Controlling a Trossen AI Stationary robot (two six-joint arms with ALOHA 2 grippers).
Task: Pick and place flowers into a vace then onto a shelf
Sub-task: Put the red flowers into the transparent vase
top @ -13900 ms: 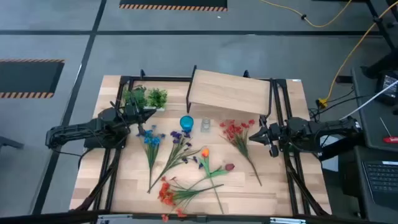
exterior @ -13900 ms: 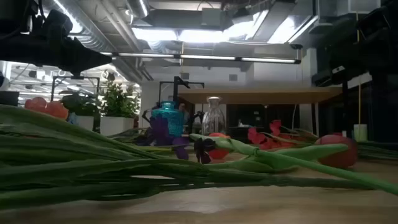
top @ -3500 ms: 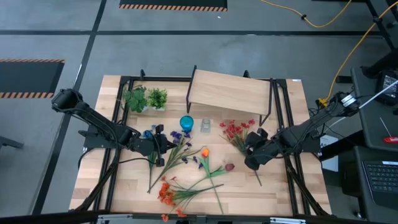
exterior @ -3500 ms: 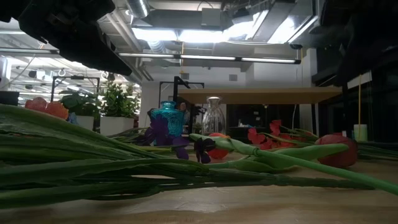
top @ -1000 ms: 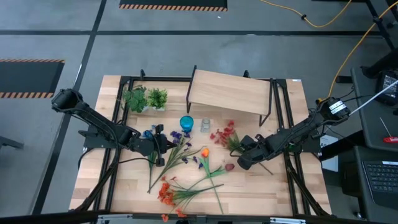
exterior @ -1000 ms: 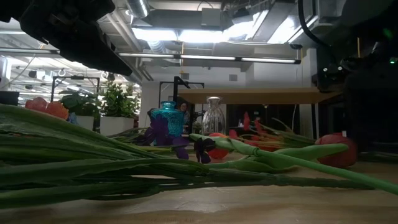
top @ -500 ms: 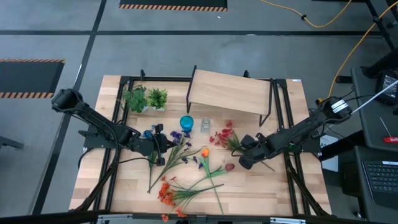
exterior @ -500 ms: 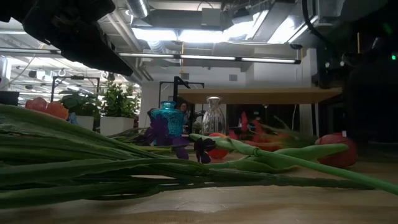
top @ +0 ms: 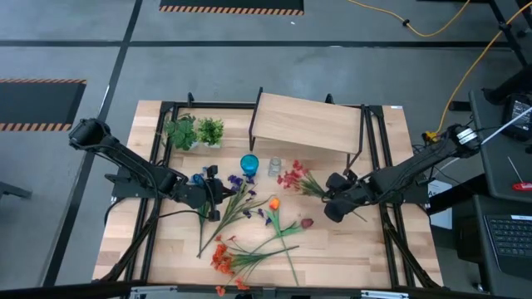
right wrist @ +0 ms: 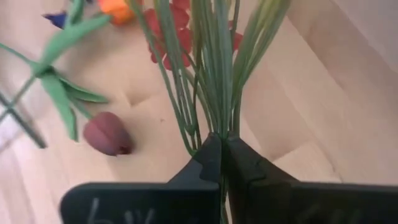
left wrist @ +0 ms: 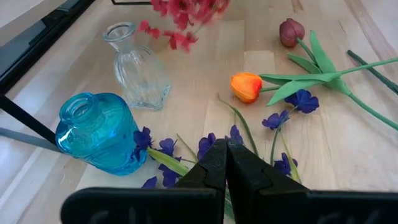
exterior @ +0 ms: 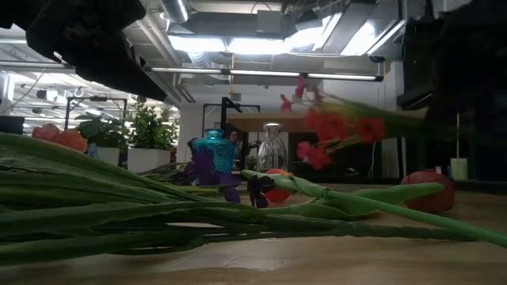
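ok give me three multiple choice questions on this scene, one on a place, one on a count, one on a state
1. Where is the blue vase?
A. on the shelf
B. on the table in front of the shelf, beside the clear glass vase
C. in the left gripper

2. How many vases are out?
A. one
B. two
C. four

3. What is the right gripper doing?
A. shut on the red flower spray
B. open above the tulip
C. shut on a vase

Answers: 1 B, the high view shows both vases side by side on the table. 2 B, one blue, one clear. 3 A, the right wrist view shows the green stems pinched between its fingers.
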